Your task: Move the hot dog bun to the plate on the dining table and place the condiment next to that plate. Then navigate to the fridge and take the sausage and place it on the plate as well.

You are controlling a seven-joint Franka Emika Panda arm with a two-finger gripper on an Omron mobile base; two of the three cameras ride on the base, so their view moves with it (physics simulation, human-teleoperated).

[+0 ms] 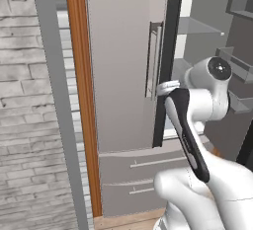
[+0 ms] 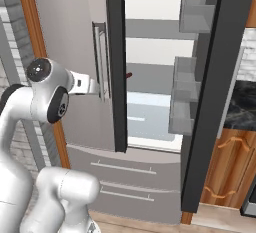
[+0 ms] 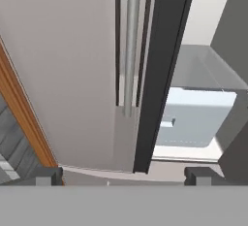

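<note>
Left base view: fridge (image 1: 123, 76) ahead, right door swung open, arm reaching toward the left door's handle (image 1: 154, 58).
Right base view: sausage (image 2: 129, 75) lying on a shelf inside, behind the door edge.
Hand view: gripper (image 3: 123, 174) spread wide, empty, facing the handle.

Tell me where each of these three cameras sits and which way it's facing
Left base view: behind the arm on its left, facing the fridge; white arm at lower right.
Right base view: behind on the right, looking into the open fridge, a small dark red sausage on a shelf; arm at lower left.
Hand view: on the hand, looking along the open gripper at the door handle.
All three share the handle and the door's dark edge.
</note>
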